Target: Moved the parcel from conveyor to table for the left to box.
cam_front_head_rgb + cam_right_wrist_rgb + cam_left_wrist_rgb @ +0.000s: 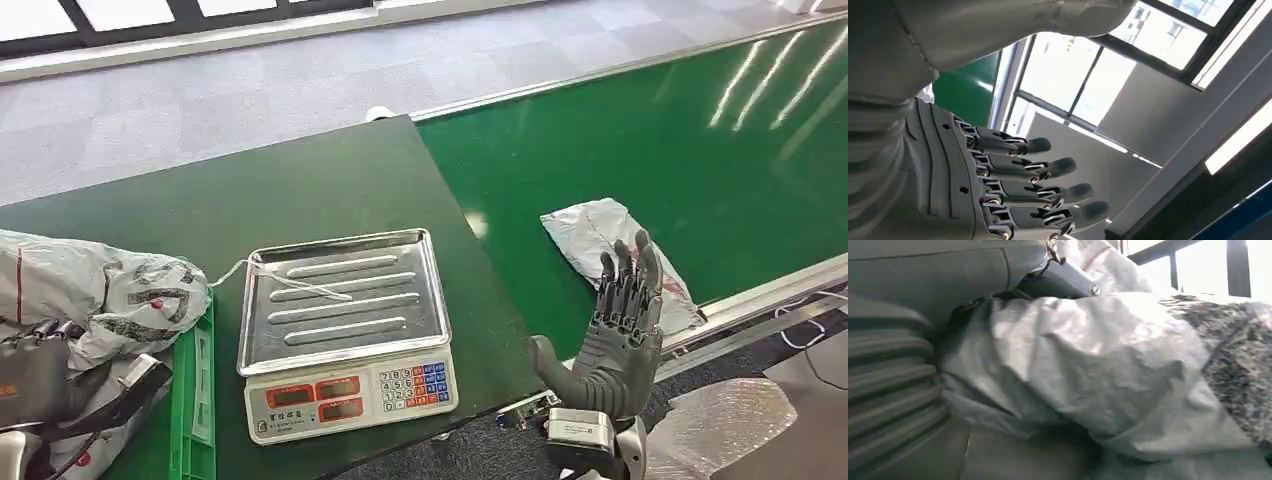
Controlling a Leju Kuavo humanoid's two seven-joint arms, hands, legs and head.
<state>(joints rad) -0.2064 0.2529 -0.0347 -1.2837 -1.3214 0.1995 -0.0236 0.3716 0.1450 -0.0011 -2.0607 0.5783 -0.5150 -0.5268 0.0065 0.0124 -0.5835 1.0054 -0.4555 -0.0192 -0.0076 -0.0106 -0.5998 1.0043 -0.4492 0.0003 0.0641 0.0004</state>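
Observation:
A crumpled white-grey parcel (585, 232) lies flat on the green conveyor belt (650, 140) near its front edge. My right hand (625, 320) is raised just in front of it, palm up and fingers spread, holding nothing; the right wrist view shows the right hand (998, 185) with straight fingers against the windows. At the far left my left hand (40, 375) sits low beside a second grey printed parcel (100, 285). That parcel (1088, 370) presses against the left hand (893, 390) in the left wrist view, hiding the fingers, so its grip is unclear.
A steel-topped weighing scale (345, 320) with a keypad stands on the dark green table (300, 190). A green crate (192, 400) sits at the table's left front. Clear plastic wrap (730, 420) lies on the floor at lower right.

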